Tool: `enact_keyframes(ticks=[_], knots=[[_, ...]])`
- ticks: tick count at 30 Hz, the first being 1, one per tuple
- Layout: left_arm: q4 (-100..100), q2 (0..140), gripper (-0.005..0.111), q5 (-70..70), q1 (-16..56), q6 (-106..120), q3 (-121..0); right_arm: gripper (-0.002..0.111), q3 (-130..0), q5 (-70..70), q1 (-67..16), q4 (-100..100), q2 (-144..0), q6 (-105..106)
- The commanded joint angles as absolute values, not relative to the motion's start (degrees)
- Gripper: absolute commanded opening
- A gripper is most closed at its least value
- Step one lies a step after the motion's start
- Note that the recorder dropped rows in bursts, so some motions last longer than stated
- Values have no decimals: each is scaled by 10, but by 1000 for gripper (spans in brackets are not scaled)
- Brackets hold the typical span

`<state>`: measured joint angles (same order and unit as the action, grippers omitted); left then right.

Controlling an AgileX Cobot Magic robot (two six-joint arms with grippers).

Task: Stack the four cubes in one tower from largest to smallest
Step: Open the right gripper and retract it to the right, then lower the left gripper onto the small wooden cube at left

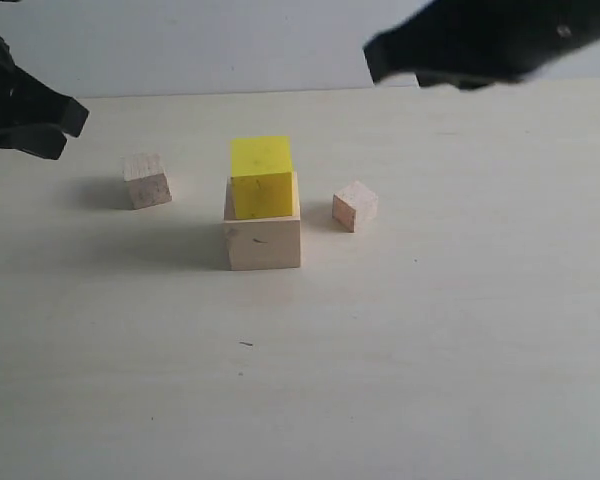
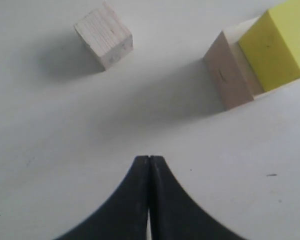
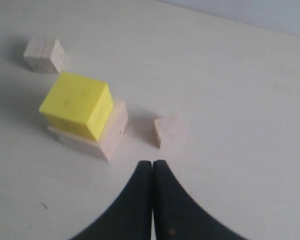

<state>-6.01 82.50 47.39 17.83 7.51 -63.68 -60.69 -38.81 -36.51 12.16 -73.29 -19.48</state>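
The yellow cube [image 1: 261,178] rests on the large wooden cube [image 1: 263,243] at the table's middle; both also show as yellow cube [image 2: 278,44] [image 3: 77,104] on large cube [image 2: 231,70] [image 3: 111,134]. The medium wooden cube [image 1: 147,181] [image 2: 104,36] [image 3: 44,54] sits alone to the left. The small wooden cube [image 1: 355,206] [image 3: 167,130] sits just right of the stack. My left gripper [image 2: 149,158] [image 1: 50,125] is shut and empty, at the far left. My right gripper [image 3: 152,162] [image 1: 380,62] is shut and empty, raised at the upper right.
The pale table [image 1: 430,350] carries only the cubes. A small dark speck [image 1: 245,344] lies in front of the stack. A light wall [image 1: 200,45] bounds the table's far edge.
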Motion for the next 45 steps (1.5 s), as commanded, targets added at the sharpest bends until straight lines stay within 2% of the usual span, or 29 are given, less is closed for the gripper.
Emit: enact_keyframes(ticks=[1, 7, 15, 17, 23, 25, 30, 45], knots=[[-44, 829, 0, 441, 181, 62, -638, 0, -499, -366, -362, 62, -672, -194], [-28, 883, 0, 452, 181, 55, -666, 0, -385, -331, -362, -76, -608, -113], [58, 994, 3, 541, 181, 144, -778, 0, -369, -385, -362, -110, -557, -85], [77, 1019, 11, 561, 181, 171, -801, 0, -369, -391, -362, -119, -549, -85], [91, 1075, 52, 540, 181, 209, -830, 0, -369, -392, -362, -142, -540, -85], [91, 1087, 62, 527, 181, 247, -830, 0, -369, -396, -362, -142, -540, -85], [99, 1110, 75, 509, 181, 330, -830, 0, -369, -398, -362, -142, -540, -85], [98, 1117, 76, 452, 181, 359, -833, 0, -369, -398, -362, -142, -540, -55]])
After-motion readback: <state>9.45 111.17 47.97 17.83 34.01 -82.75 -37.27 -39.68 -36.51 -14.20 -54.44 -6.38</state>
